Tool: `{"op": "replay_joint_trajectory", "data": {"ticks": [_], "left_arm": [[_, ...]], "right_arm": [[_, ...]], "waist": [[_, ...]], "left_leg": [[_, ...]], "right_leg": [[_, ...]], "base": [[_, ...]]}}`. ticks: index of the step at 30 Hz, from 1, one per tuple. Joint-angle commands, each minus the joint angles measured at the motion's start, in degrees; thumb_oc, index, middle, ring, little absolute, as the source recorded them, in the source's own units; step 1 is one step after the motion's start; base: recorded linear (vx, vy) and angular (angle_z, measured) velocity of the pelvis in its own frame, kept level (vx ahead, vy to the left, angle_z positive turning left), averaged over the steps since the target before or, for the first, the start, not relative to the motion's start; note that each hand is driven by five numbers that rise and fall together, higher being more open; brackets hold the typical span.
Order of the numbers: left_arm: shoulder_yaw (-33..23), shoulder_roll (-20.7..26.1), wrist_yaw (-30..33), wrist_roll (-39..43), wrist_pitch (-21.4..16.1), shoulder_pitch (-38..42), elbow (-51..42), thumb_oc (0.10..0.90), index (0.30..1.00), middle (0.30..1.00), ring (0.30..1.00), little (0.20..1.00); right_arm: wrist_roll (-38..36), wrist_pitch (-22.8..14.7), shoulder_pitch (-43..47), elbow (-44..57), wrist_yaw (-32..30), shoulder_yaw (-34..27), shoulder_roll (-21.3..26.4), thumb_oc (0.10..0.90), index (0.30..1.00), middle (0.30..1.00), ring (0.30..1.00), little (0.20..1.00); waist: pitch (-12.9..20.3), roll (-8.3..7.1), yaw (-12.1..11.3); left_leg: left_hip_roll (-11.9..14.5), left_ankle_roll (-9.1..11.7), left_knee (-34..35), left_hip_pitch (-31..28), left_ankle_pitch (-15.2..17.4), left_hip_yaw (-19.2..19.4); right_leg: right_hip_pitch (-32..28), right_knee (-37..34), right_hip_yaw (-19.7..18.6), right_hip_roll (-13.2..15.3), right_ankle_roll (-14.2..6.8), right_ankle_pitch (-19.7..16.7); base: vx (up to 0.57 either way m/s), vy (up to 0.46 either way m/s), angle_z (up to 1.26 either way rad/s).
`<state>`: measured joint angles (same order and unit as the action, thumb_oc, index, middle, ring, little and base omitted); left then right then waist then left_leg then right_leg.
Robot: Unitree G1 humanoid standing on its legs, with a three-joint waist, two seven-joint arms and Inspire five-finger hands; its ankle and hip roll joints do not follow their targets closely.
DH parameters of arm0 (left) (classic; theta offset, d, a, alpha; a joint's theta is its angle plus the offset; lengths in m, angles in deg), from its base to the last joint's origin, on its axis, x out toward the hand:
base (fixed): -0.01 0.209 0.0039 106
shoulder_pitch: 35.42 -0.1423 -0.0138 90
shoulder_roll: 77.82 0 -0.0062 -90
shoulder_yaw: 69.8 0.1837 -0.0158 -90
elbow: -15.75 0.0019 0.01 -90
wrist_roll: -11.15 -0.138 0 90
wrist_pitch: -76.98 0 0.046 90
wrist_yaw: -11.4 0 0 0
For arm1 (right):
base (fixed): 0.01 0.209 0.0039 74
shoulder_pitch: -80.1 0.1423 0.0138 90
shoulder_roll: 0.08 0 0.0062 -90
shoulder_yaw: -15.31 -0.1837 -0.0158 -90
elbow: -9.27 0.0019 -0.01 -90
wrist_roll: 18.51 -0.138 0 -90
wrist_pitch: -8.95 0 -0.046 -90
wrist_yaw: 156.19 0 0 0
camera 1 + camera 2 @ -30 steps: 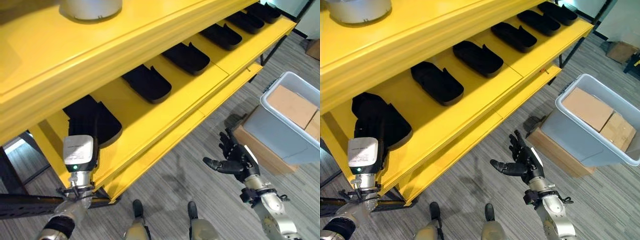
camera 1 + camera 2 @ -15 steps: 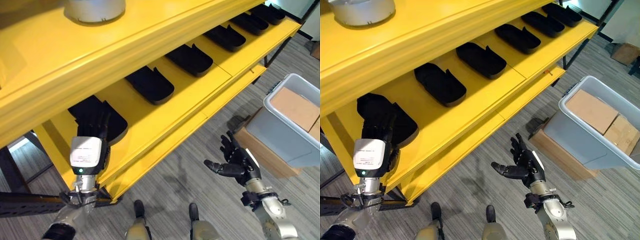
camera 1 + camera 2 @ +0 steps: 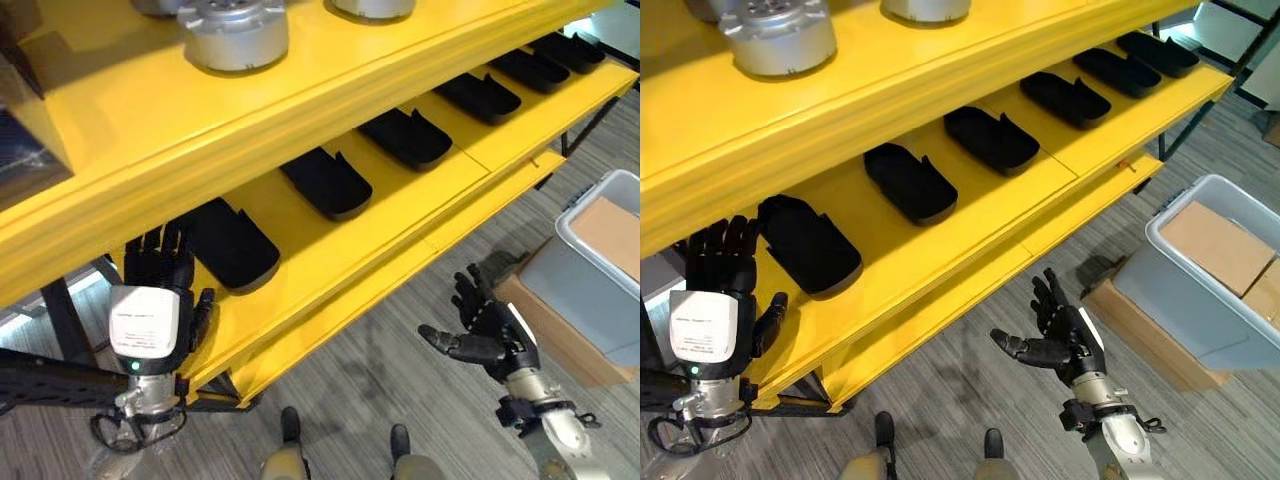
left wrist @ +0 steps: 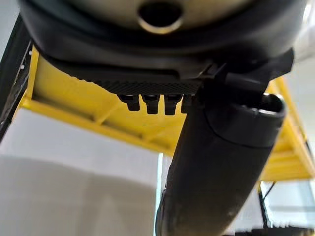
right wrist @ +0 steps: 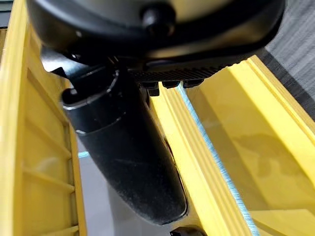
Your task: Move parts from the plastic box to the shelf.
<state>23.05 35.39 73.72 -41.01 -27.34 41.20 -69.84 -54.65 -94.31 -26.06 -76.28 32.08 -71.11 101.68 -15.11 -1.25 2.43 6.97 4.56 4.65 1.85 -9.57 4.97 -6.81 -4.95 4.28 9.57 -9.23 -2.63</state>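
Yellow metal shelf [image 3: 330, 270] is sitting lower in the head views than a second ago, the whole picture having shifted, so two more silver-grey round metal parts [image 3: 233, 35] are now showing on its upper tier. Black moulded trays [image 3: 325, 183] are lying in a row along its lower tier. Left hand [image 3: 160, 268], which was reaching onto the nearest black tray [image 3: 232, 245], is now standing just beside that tray at the tier's front edge, fingers straight and spread, holding nothing. Right hand [image 3: 487, 327] is hanging over the grey wood-look floor [image 3: 360, 380] as before, fingers splayed and empty. Grey plastic box [image 3: 1210, 290], holding brown cardboard cartons [image 3: 1212, 245], is standing on a brown cardboard box well apart from both hands.
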Motion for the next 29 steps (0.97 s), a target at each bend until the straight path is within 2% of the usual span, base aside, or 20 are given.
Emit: {"op": "replay_joint_trajectory", "data": {"ticks": [1,2,3,4,5,6,8,9,10,12,13,14,19,20,22,24,29], "left_arm": [[-1.33,0.69,-28.10,26.39,-24.08,5.06,-6.07,0.900,1.000,1.000,1.000,1.000],[-0.11,-2.24,-47.19,47.74,-24.86,4.06,-10.68,0.900,1.000,1.000,1.000,1.000],[0.04,-2.52,-50.05,51.24,-25.10,3.96,-11.04,0.900,1.000,1.000,1.000,1.000],[1.62,-5.26,-62.55,65.01,-22.84,3.11,-14.46,0.900,1.000,1.000,1.000,1.000],[3.51,-7.48,-71.35,75.93,-19.35,2.10,-17.02,0.900,1.000,1.000,1.000,1.000],[4.35,-8.28,-74.46,79.75,-17.08,1.57,-17.85,0.900,1.000,1.000,1.000,1.000],[5.44,-8.93,-78.26,86.71,-15.16,0.93,-18.30,0.900,1.000,1.000,1.000,1.000],[5.71,-9.43,-82.15,93.26,-12.53,0.94,-17.86,0.900,1.000,1.000,1.000,1.000],[5.76,-9.46,-83.58,94.74,-12.01,0.98,-17.72,0.900,1.000,1.000,1.000,1.000],[6.16,-9.60,-90.00,100.45,-7.89,0.82,-17.28,0.900,1.000,1.000,1.000,1.000],[6.41,-9.97,-92.49,103.01,-4.61,0.80,-17.13,0.900,1.000,1.000,1.000,1.000],[7.23,-10.50,-98.62,106.47,1.64,0.90,-17.02,0.900,1.000,1.000,1.000,1.000],[10.47,-10.75,-108.35,110.78,7.34,1.70,-15.31,0.900,1.000,1.000,1.000,1.000],[11.48,-11.19,-112.77,112.53,10.95,2.65,-14.28,0.900,1.000,1.000,1.000,1.000],[12.68,-11.75,-115.32,113.84,11.18,3.26,-13.39,0.900,1.000,1.000,1.000,1.000],[12.34,-12.53,-119.07,115.74,15.46,3.85,-12.43,0.900,1.000,1.000,1.000,1.000],[12.24,-12.18,-124.13,113.43,16.99,4.15,-11.21,0.900,1.000,1.000,1.000,1.000]], "right_arm": [[-1.92,-5.00,4.19,6.06,0.21,-2.69,0.05,0.900,1.000,1.000,1.000,1.000],[-1.30,-4.12,4.83,6.99,-1.03,-2.61,-0.24,0.900,1.000,1.000,1.000,1.000],[-1.33,-4.03,4.93,7.08,-1.09,-2.58,-0.26,0.900,1.000,1.000,1.000,1.000],[-0.72,-3.47,5.61,7.60,-1.93,-2.25,-0.91,0.900,1.000,1.000,1.000,1.000],[-0.40,-2.98,6.27,8.03,-2.19,-1.96,-1.47,0.900,1.000,1.000,1.000,1.000],[-0.52,-2.81,6.67,8.14,-2.35,-1.84,-1.45,0.900,1.000,1.000,1.000,1.000],[-1.14,-2.78,7.69,7.73,-2.69,-1.68,-0.69,0.900,1.000,1.000,1.000,1.000],[-2.21,-2.59,8.75,7.24,-2.63,-1.67,0.38,0.900,1.000,1.000,1.000,1.000],[-2.43,-2.63,8.90,7.17,-2.61,-1.66,0.60,0.900,1.000,1.000,1.000,1.000],[-3.54,-2.65,10.03,6.49,-2.69,-1.40,1.49,0.900,1.000,1.000,1.000,1.000],[-3.85,-2.49,10.73,6.15,-2.76,-1.25,1.76,0.900,1.000,1.000,1.000,1.000],[-4.27,-1.92,11.55,6.13,-2.74,-1.09,2.15,0.900,1.000,1.000,1.000,1.000],[-5.40,-1.00,13.35,3.78,-1.41,0.34,2.37,0.900,1.000,1.000,1.000,1.000],[-5.87,-0.79,13.80,2.45,-0.24,0.89,2.25,0.900,1.000,1.000,1.000,1.000],[-7.25,-0.42,14.93,0.50,1.45,1.56,1.83,0.900,1.000,1.000,1.000,1.000],[-8.38,-0.25,15.52,-0.24,3.30,1.89,1.30,0.900,1.000,1.000,1.000,1.000],[-9.96,0.24,16.39,-1.51,5.21,1.65,1.15,0.900,1.000,1.000,1.000,1.000]], "waist": [[4.34,-1.25,-1.12],[4.51,-1.00,-1.80],[4.58,-0.98,-1.86],[4.79,-0.85,-2.40],[4.99,-0.78,-2.86],[5.12,-0.75,-3.13],[5.27,-0.67,-3.64],[5.57,-0.53,-4.15],[5.63,-0.50,-4.22],[5.95,-0.38,-4.57],[6.11,-0.27,-4.71],[6.45,0.03,-4.78],[7.16,0.55,-4.32],[7.46,0.60,-4.14],[7.79,0.58,-3.90],[8.17,0.53,-3.81],[8.55,0.56,-3.51]], "left_leg": [[1.08,-0.33,-4.05,-2.55,8.39,-1.92],[1.29,-0.26,-3.53,-2.84,8.08,-2.32],[1.31,-0.25,-3.46,-2.83,8.04,-2.36],[1.64,-0.17,-2.81,-3.06,7.56,-2.69],[1.91,-0.06,-2.19,-3.26,7.12,-3.00],[2.13,0.10,-1.86,-3.30,6.81,-3.30],[2.53,0.38,-1.37,-3.39,6.34,-3.69],[3.01,0.65,-0.78,-3.45,5.74,-4.05],[3.10,0.71,-0.65,-3.48,5.61,-4.13],[3.52,1.00,-0.37,-3.33,5.14,-4.41],[3.73,1.09,-0.04,-3.35,4.88,-4.52],[4.02,1.24,0.35,-3.28,4.49,-4.70],[4.79,1.78,0.35,-3.01,4.19,-4.08],[4.88,1.88,0.35,-3.05,4.21,-3.70],[5.00,2.04,0.35,-3.14,4.28,-3.34],[5.03,2.03,0.35,-3.26,4.43,-3.00],[5.16,2.04,0.35,-3.51,4.55,-2.54]], "right_leg": [[4.84,4.75,2.38,-0.24,1.63,2.21],[4.27,4.58,3.20,-0.43,1.80,2.37],[4.24,4.54,3.31,-0.45,1.82,2.38],[3.89,4.46,3.90,-0.71,2.03,2.52],[3.48,4.34,4.48,-1.02,2.22,2.65],[3.28,4.26,4.78,-1.23,2.33,2.68],[2.96,4.24,5.39,-1.51,2.56,2.85],[2.67,4.14,6.02,-1.79,2.89,3.05],[2.60,4.11,6.13,-1.85,2.96,3.06],[2.58,3.98,6.45,-2.14,3.27,3.06],[2.47,3.74,6.63,-2.31,3.42,2.99],[2.36,3.32,6.81,-2.53,3.55,2.78],[2.08,1.94,7.24,-2.60,3.53,2.04],[1.89,1.09,7.33,-2.64,3.56,1.59],[1.75,0.41,7.34,-2.63,3.49,1.11],[1.60,0.27,7.34,-2.65,3.57,1.15],[1.62,0.26,7.06,-2.59,3.56,1.08]], "base": [[-0.06,-0.161,0.20],[-0.04,-0.114,0.17],[-0.04,-0.122,0.15],[-0.04,-0.119,0.13],[-0.04,-0.143,0.17],[-0.04,-0.113,0.11],[-0.04,-0.089,0.15],[-0.04,-0.080,0.12],[-0.05,-0.080,0.08],[-0.04,-0.047,0.04],[-0.06,-0.028,0.06],[-0.07,-0.019,0.05],[-0.06,0.006,0.00],[-0.07,0.007,0.01],[-0.06,0.004,0.00],[0.00,0.000,0.00],[0.00,0.000,0.00]]}}
